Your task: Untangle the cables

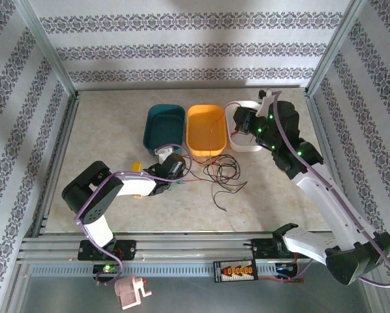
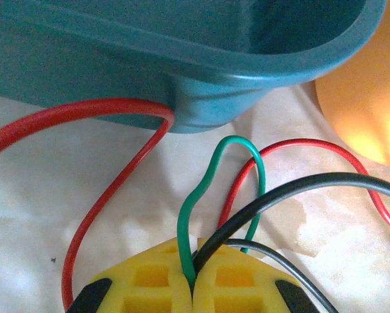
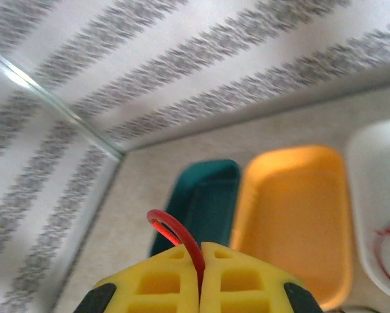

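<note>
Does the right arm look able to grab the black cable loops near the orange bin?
Probably not: the right gripper is shut on a red cable, raised by the white bin. The way to the black loops looks open, but it must release first.

White-and-black arms [image 1: 325, 195], lilac cords [image 1: 126, 173], yellow fingers [image 2: 149, 280]

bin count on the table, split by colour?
Teal bin: 1
Orange bin: 1
White bin: 1
Total: 3
</note>
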Controlling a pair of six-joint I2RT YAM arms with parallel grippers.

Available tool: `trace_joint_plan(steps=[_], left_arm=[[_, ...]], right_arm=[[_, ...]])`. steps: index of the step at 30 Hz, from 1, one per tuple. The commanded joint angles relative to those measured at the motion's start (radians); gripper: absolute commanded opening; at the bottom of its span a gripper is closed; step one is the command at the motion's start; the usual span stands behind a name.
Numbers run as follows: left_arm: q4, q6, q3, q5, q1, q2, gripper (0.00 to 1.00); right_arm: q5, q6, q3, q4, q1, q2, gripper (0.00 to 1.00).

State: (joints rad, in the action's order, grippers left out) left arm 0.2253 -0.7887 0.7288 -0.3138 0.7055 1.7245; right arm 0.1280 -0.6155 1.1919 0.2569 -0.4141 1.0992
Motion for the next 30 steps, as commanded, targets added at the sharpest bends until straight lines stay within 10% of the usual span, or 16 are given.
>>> trace_joint_plan(steps=[1, 12, 30], left_arm=[[-0.005, 0.018, 0.013, 0.030, 0.011, 0.028, 0.00], [-0.019, 0.018, 0.014, 0.028, 0.011, 0.034, 0.00], [-0.010, 0.017, 0.017, 0.039, 0.011, 0.037, 0.00]], right_arm=[[0.134, -0.043, 0.072, -0.137, 0.028, -0.002, 0.00], [0.142, -0.236, 0.123, -0.339, 0.182, -0.068, 0.00], [-0.189, -0.049, 0.222, -0.246, 0.262, 0.184, 0.00]])
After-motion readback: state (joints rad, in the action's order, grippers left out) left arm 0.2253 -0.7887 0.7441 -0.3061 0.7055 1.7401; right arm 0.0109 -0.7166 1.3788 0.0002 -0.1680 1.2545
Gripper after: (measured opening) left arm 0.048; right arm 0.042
